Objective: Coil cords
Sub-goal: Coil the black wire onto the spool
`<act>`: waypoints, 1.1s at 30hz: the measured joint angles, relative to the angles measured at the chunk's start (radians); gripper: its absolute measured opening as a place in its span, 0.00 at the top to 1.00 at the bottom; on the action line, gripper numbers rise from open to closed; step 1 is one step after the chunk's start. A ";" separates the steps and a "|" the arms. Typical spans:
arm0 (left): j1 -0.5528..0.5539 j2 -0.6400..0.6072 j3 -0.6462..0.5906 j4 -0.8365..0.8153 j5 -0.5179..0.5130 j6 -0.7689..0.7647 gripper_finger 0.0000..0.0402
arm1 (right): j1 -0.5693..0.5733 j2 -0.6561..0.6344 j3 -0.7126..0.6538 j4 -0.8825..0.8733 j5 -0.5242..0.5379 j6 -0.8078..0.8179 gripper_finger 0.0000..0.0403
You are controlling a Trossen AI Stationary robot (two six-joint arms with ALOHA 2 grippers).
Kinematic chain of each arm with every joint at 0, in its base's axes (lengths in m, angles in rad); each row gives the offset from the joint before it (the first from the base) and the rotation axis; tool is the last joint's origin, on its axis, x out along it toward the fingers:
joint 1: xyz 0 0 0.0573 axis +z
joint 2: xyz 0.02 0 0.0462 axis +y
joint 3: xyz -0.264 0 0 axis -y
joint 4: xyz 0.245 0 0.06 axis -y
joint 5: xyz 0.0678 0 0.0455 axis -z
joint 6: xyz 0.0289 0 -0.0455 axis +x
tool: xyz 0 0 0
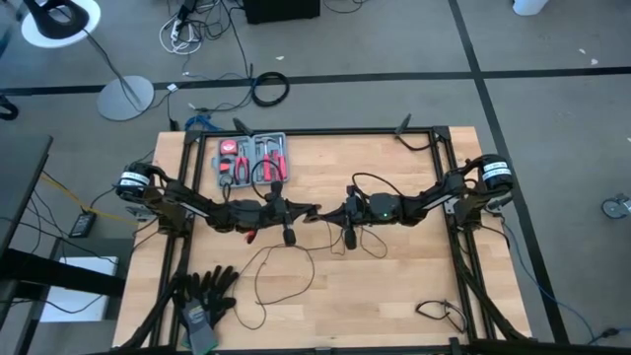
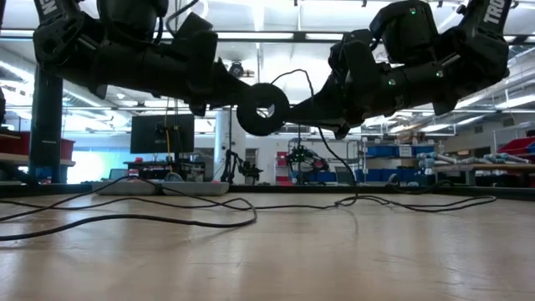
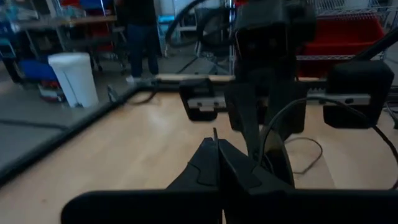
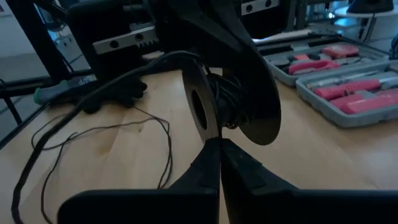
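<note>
- The left gripper (image 1: 314,212) hangs above the middle of the light wooden surface (image 1: 394,296), its fingers (image 3: 208,163) pressed together, tip to tip with the right gripper (image 1: 326,213).
- The right gripper's fingers (image 4: 214,158) are pressed together on the lower rim of a round black disc (image 4: 239,99).
- That disc (image 2: 262,109) hangs in the air between the two grippers, well above the surface.
- The thin black wire (image 1: 281,276) lies in loose loops on the surface below the grippers, toward the near edge; a strand rises to the disc.
- A grey case of red-handled tools (image 1: 252,159) sits at the far left.
- Black gloves (image 1: 202,288) lie at the near left corner.
</note>
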 joint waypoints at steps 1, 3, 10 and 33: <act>0.000 0.000 0.001 -0.018 0.000 -0.009 1.00 | 0.000 -0.004 0.000 -0.013 0.000 0.001 1.00; 0.000 0.000 0.002 -0.043 0.003 -0.030 1.00 | 0.000 -0.010 0.000 -0.035 0.000 0.002 1.00; 0.025 0.000 0.002 -0.108 0.084 -0.105 1.00 | 0.001 -0.012 0.000 -0.082 -0.003 0.021 1.00; 0.127 0.000 0.158 -0.577 0.335 -0.233 0.99 | 0.000 -0.012 -0.003 -0.124 -0.016 0.024 1.00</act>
